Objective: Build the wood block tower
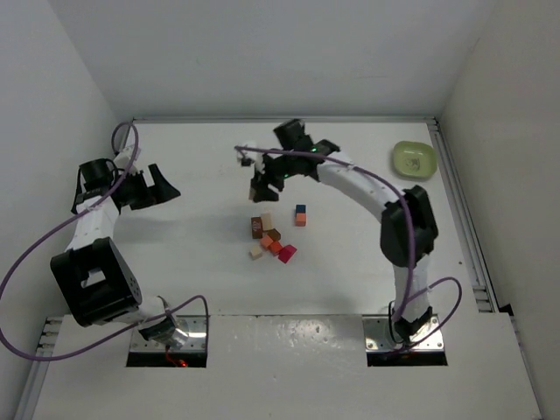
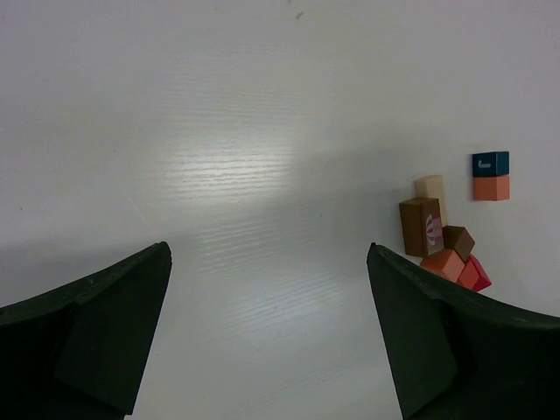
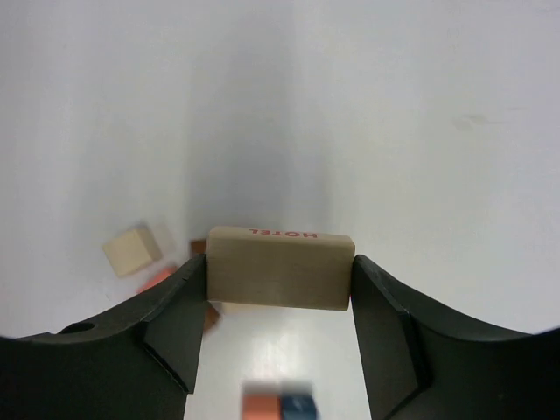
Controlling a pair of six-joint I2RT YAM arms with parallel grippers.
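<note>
My right gripper (image 1: pixel 261 186) is shut on a pale oblong wood block (image 3: pixel 280 267) with red lettering on its edge and holds it above the table, behind the loose blocks. The loose wood blocks (image 1: pixel 268 238) lie in a cluster mid-table: brown (image 2: pixel 422 226), pale (image 2: pixel 430 187), dark brown, orange (image 2: pixel 442 262) and magenta-red (image 2: pixel 473 274). A blue block lies against the back of an orange one (image 1: pixel 300 215) just right of the cluster; this pair also shows in the left wrist view (image 2: pixel 490 175). My left gripper (image 1: pixel 160 186) is open and empty, far left of the blocks.
A light green bowl (image 1: pixel 413 159) sits at the back right near the table's edge. A pale cube (image 3: pixel 131 249) lies below my right gripper, to its left. White walls close the table on three sides.
</note>
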